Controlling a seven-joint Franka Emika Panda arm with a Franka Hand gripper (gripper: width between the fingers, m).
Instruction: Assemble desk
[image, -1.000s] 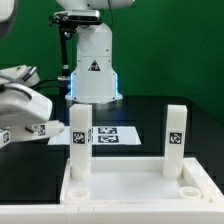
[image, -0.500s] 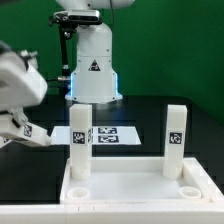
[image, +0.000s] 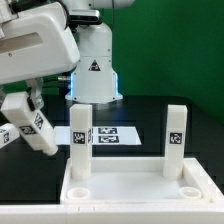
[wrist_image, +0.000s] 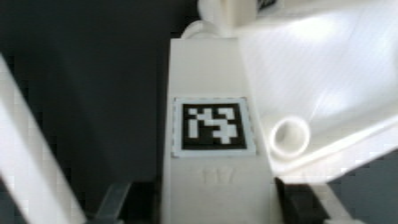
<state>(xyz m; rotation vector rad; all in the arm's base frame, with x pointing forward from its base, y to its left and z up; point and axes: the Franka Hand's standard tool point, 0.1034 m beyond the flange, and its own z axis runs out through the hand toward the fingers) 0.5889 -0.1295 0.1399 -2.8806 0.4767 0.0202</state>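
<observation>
The desk panel (image: 130, 190) lies at the front, rim up, with two white legs standing in its far corner sockets, one on the exterior view's left (image: 80, 140) and one on its right (image: 175, 140). The two near sockets (image: 190, 188) are open. My gripper (image: 30, 105) is at the exterior view's left, shut on a third tagged leg (image: 38, 128) that it holds tilted above the black table, left of the panel. In the wrist view the leg (wrist_image: 217, 110) runs between my fingers (wrist_image: 125, 200), with the panel rim and a round socket (wrist_image: 285, 135) beside it.
The marker board (image: 115, 135) lies flat behind the panel. The white robot base (image: 92, 70) stands at the back centre. Another white tagged piece (image: 4, 137) shows at the left edge. A green wall is behind.
The arm has risen and turned. The held leg has come up off the table and now hangs tilted beside the panel.
</observation>
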